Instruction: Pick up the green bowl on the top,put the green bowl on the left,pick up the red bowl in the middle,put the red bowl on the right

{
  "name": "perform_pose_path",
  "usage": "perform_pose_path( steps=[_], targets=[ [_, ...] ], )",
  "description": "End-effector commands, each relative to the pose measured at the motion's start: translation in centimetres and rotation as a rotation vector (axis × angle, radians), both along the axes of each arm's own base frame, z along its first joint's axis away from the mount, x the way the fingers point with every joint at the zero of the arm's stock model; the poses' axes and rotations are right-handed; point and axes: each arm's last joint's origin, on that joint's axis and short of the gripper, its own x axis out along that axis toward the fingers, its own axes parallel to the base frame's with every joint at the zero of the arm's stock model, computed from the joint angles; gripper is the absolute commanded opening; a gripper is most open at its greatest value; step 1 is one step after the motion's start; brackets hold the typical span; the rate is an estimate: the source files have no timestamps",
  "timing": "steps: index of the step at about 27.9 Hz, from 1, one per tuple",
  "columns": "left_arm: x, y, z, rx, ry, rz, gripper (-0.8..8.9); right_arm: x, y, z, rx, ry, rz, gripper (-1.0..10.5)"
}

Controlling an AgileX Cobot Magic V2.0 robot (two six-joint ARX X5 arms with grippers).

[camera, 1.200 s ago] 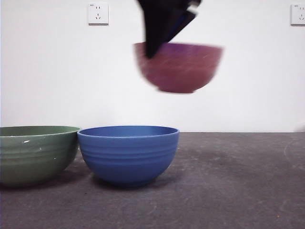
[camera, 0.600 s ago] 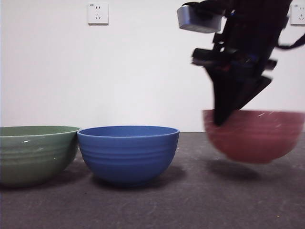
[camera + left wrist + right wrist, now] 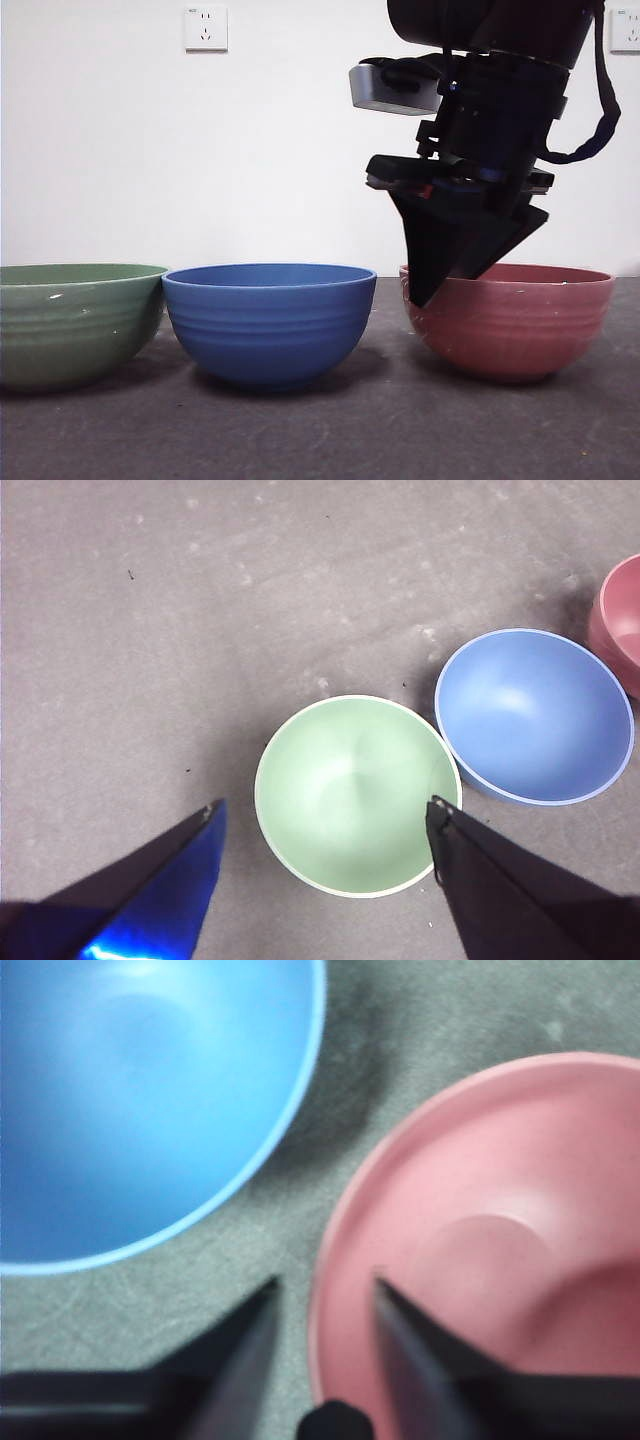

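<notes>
Front view shows three round, deep, glossy bowls with faint horizontal ribs standing in a row on the dark grey, speckled tabletop. The muted-green bowl is at the left edge, partly cut off by the frame. The blue bowl sits in the middle with its rim touching or almost touching the green one. The dusty red-pink bowl rests on the tabletop at the right, apart from the blue bowl with a clear gap between them.

A big dark arm comes down from the top of this view over the red bowl. The right gripper is at the bowl's near-left rim, its black tip reaching down along the outside of the wall. From the right wrist view, the right gripper straddles the pink rim: one jaw lies outside over the grey tabletop, the other inside the bowl. The jaws are slightly parted, with a visible gap on each side of the rim, so they look loosened rather than clamped on it. The blue bowl fills the other side of that picture, near the red bowl but not touching it.

From the left wrist view, the left gripper hangs above the green bowl, its jaws spread wide and holding nothing. The blue bowl lies just beside the green one, and a sliver of the red bowl shows at the picture's edge.

On the white wall behind are two white sockets.
</notes>
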Motion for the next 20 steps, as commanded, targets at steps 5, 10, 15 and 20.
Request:
perform_pose_path(
  steps=[5,10,15,20],
  targets=[
    [0.7,-0.3,1.0,-0.055,-0.125,-0.032,3.19,-2.0,-2.4,7.5,0.246,-0.298,-0.023,2.8],
    [1.1,-0.5,1.1,-0.042,-0.221,-0.07,-0.08,-4.4,-7.5,13.4,0.423,-0.568,-0.135,-0.2],
    [-0.2,0.0,-3.8,-0.098,-0.309,-0.041,-0.08,-7.9,-11.8,12.2,0.506,-0.727,-0.248,-0.1],
    [-1.9,0.6,-7.1,-0.159,-0.335,-0.014,-0.08,-10.7,-13.5,9.3,0.619,-0.792,-0.358,-0.1]
  ],
)
